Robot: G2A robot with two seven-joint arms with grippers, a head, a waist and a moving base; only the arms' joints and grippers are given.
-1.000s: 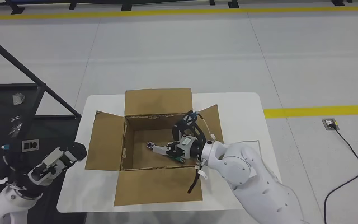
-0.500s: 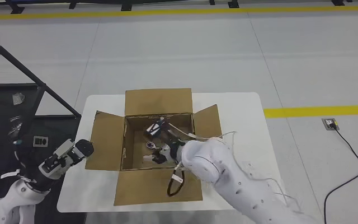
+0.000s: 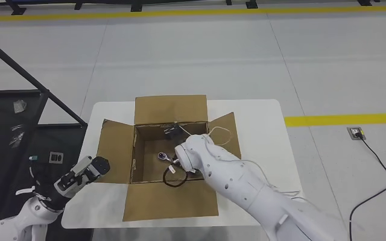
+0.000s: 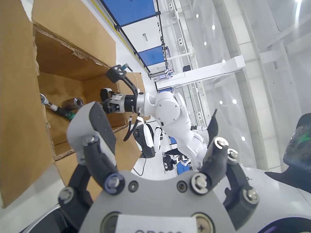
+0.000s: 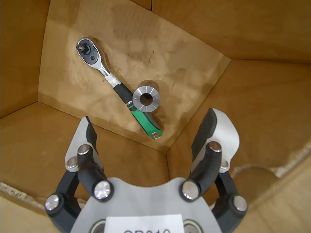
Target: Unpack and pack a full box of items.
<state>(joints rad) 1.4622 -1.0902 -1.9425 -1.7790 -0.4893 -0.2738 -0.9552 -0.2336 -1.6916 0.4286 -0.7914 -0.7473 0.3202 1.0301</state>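
In the box, the right hand hangs with fingers apart above the wrench and metal tube, ready to grab one.

Open cardboard box on white table

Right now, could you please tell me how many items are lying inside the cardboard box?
2. A ratchet wrench lies diagonally on the box floor; a metal socket sits by its green handle. Part of the floor is hidden, so more may be there.
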